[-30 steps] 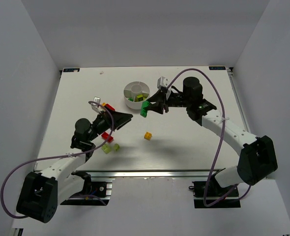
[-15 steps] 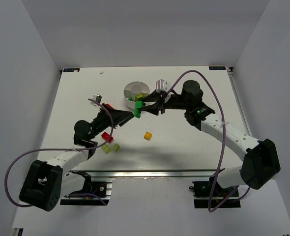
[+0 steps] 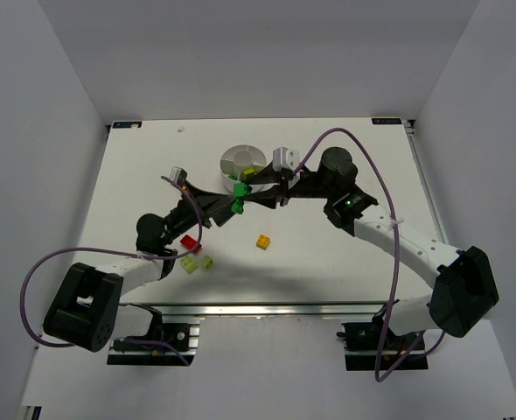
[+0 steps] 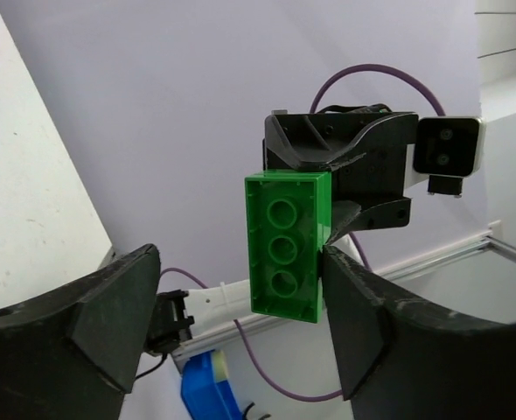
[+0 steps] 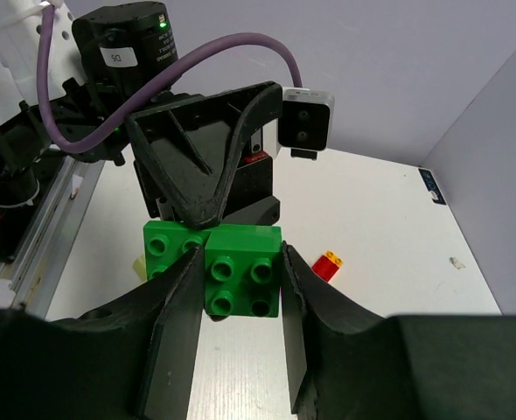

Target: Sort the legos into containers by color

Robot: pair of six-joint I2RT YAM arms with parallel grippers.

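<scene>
Green lego: glossy hard plastic, rectangular. Hollow underside with three round tubes in a row in the left wrist view, round studs on top in the right wrist view. Up in the air just in front of the dish, off the table.
Right gripper: matte black angular fingers pressed against the green lego's two sides, holding it.
Left gripper: jaws spread wide to either side of the same brick; one finger edge right at its side, contact hard to judge.
Dish: low, round, smooth white plastic, with wedge walls around a central cup. Near side hidden behind the two grippers; contents barely legible beyond a bit of lime and yellow.
Loose pieces: red lego, two pale lime legos and an orange-yellow lego, small and blocky, on the table well apart from the dish.
Red-and-yellow piece: on the table past the right finger, too small to read its shape.
Table: flat, matte white.
Cable: purple, smooth, looping.
Unclear: one green piece or two stacked; a raised four-stud block with a lower studded part beside it.
</scene>
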